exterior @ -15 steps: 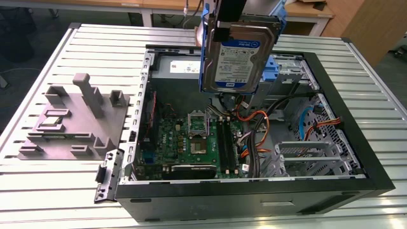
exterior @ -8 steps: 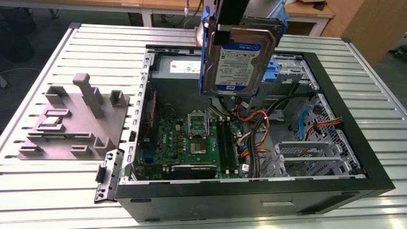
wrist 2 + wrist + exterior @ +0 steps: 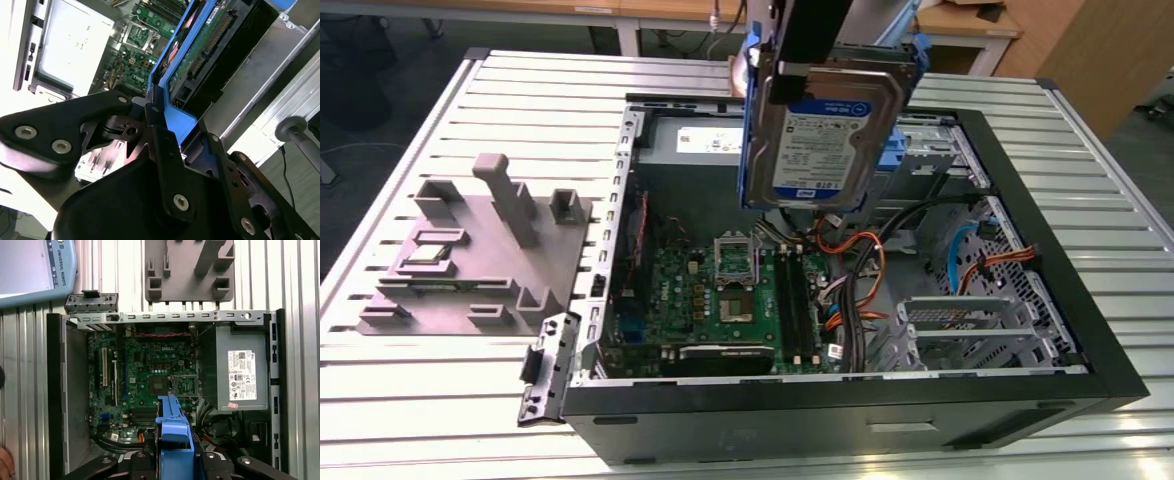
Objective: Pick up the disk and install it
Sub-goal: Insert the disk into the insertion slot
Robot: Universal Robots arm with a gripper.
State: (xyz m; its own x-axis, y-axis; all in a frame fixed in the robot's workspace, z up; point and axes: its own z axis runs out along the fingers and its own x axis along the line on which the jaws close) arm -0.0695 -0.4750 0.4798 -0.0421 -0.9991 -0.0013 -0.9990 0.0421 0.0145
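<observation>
The gripper [image 3: 811, 85] has its fingers closed on the top edge of the disk [image 3: 827, 135], which hangs upright above the open case [image 3: 854, 415]. So narrow a hold could let it slip onto the motherboard [image 3: 720, 300] or snag the orange cables [image 3: 865, 250].

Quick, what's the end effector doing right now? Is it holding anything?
End effector: closed, holding the disk in the air above the open computer case.
</observation>
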